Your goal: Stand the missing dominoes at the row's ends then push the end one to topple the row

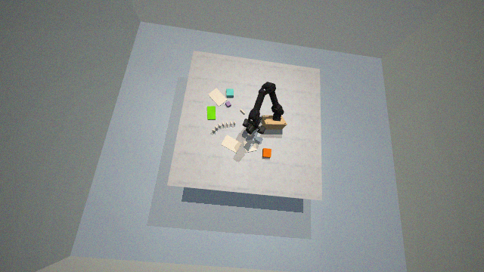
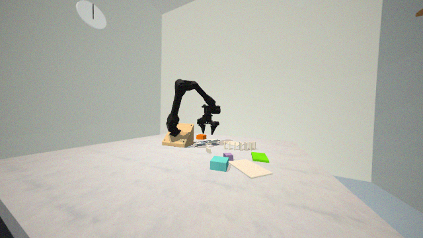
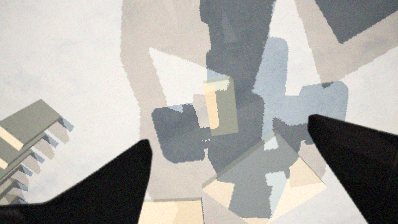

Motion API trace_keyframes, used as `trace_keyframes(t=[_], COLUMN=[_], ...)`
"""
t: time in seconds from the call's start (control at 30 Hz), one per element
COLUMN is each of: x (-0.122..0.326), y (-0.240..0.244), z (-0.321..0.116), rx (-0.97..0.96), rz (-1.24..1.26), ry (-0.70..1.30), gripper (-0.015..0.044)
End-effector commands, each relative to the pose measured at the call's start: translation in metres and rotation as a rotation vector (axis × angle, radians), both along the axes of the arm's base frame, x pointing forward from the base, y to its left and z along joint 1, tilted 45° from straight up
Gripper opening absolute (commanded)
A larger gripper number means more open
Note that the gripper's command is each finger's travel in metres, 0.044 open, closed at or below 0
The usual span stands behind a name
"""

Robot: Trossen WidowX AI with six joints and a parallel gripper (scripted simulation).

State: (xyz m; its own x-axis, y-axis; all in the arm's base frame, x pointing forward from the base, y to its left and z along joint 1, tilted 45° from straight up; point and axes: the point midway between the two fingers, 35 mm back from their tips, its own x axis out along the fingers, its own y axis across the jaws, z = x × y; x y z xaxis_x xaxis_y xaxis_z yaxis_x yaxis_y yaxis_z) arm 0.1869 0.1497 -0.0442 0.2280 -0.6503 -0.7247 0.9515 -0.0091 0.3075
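Observation:
Several cream dominoes stand in a curved row; the row's near end shows at the left edge of the wrist view. One loose domino lies on the table between the row and the arm's base. Another loose domino lies in the arm's shadow below the fingers; the arm hides it in the top view. My gripper is open and empty, pointing down above that domino, clear of the table and to the base side of the row.
Thin cream plates lie near the row, under the arm's shadow and far out. A green slab, purple cube, teal block and orange block lie around.

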Motion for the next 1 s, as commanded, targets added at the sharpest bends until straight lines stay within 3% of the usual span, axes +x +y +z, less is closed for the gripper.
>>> trace_keyframes(t=[0.0, 0.17, 0.83, 0.97], x=[0.003, 0.011, 0.017, 0.017], y=[-0.016, -0.044, -0.055, -0.055], z=[-0.015, -0.043, -0.054, -0.054], rx=[-0.009, -0.013, -0.014, -0.014], rz=[-0.007, -0.008, -0.008, -0.008], ry=[0.004, 0.002, 0.002, 0.002], gripper=[0.0440, 0.0440, 0.0440, 0.0335])
